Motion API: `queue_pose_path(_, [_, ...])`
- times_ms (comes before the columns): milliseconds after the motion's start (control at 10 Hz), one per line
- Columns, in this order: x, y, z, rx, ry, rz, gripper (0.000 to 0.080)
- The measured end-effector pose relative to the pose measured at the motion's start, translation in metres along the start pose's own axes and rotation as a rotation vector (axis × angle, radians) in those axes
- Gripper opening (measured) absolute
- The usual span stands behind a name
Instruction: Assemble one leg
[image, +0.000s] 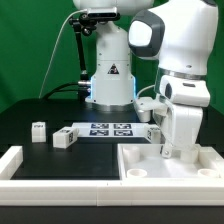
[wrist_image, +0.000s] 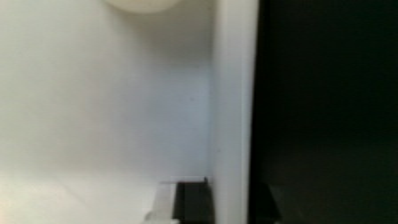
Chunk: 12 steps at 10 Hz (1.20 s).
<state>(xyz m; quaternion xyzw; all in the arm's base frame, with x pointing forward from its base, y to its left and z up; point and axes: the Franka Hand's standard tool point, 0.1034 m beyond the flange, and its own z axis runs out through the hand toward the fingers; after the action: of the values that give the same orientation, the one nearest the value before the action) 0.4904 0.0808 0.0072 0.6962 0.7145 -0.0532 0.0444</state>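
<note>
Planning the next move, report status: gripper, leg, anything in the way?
Gripper low at tray edge, jaws unclear. Leg loose on table, apart from gripper. Tray rim lies between.

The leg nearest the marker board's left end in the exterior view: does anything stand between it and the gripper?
Yes: between the gripper and that leg stands the raised rim of the large white tray-like part.
</note>
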Motion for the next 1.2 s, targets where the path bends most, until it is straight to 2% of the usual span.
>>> queue_pose_path(200, [-0.0002,0.0,0.0001,0.0,0.0,0.0,0.0061])
queue_pose_path(300, [-0.0002,0.0,0.0001,0.0,0.0,0.0,0.0233])
queue_pose_path(400, [-0.0002,0.0,0.0001,0.0,0.0,0.0,0.0233])
queue_pose_path(500, [-0.0002,0.0,0.0001,0.0,0.0,0.0,0.0417])
queue_pose_path(600, [-0.0002,0.0,0.0001,0.0,0.0,0.0,0.0564])
queue_pose_path(700, [-0.0002,0.0,0.0001,0.0,0.0,0.0,0.0564])
queue_pose_path(800, [-0.0002,0.0,0.0001,0.0,0.0,0.0,0.0634])
queue_pose_path(1200, [0.0001,-0.0008,-0.0027,-0.003,-0.001,0.011,0.0649])
